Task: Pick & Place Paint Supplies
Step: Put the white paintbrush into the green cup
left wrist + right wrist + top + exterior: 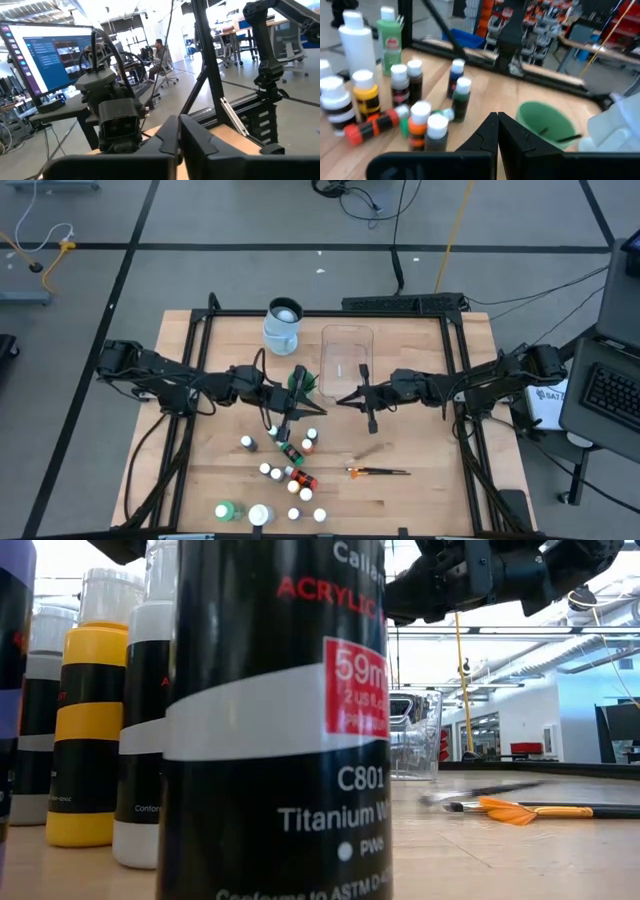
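Both grippers hang over mid-counter (420,380), jaws clenched empty: left gripper (292,412) above the scattered paint bottles (290,470), right gripper (352,398) beside the clear tub (347,352). Next likely needs reopening over a bottle.

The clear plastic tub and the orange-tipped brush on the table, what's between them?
In the high view, the right hand, shut, hangs over the stretch between the clear tub and the brush; below it there is only bare wood.

table (420,490): wood | on it: paint bottles (290,475); brushes (378,472); jug (283,326); clear tub (346,356)
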`<action>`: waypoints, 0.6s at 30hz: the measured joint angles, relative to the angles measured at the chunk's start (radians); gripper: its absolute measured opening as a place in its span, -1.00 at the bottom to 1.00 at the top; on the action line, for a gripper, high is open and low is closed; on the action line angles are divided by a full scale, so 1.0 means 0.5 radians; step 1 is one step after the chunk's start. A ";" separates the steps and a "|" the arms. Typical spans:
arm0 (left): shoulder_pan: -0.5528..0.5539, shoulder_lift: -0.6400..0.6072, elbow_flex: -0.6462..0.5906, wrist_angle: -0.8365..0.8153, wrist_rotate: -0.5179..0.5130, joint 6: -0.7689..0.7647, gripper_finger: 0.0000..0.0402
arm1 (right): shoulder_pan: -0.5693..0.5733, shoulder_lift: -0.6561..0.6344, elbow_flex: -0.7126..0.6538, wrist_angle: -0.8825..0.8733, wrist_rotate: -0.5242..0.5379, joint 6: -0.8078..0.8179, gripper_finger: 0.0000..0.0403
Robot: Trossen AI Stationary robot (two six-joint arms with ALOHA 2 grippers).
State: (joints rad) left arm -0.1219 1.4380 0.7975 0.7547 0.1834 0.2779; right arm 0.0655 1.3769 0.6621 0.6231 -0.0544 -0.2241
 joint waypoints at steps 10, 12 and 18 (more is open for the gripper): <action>-0.065 -0.108 -0.002 -0.270 0.001 -0.090 -0.84 | 0.285 -0.158 0.046 -0.937 0.248 0.082 -1.00; -0.084 -0.181 -0.002 -0.418 0.002 -0.093 -0.84 | 0.394 -0.230 0.152 -1.364 0.480 0.163 -1.00; -0.129 -0.334 -0.002 -0.792 0.001 -0.115 -0.84 | 0.745 -0.178 0.556 -2.245 0.642 0.689 -1.00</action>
State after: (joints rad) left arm -0.1866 1.2710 0.7963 0.3587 0.1837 0.2204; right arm 0.4382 1.2881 0.9401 -0.4993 0.2665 0.1202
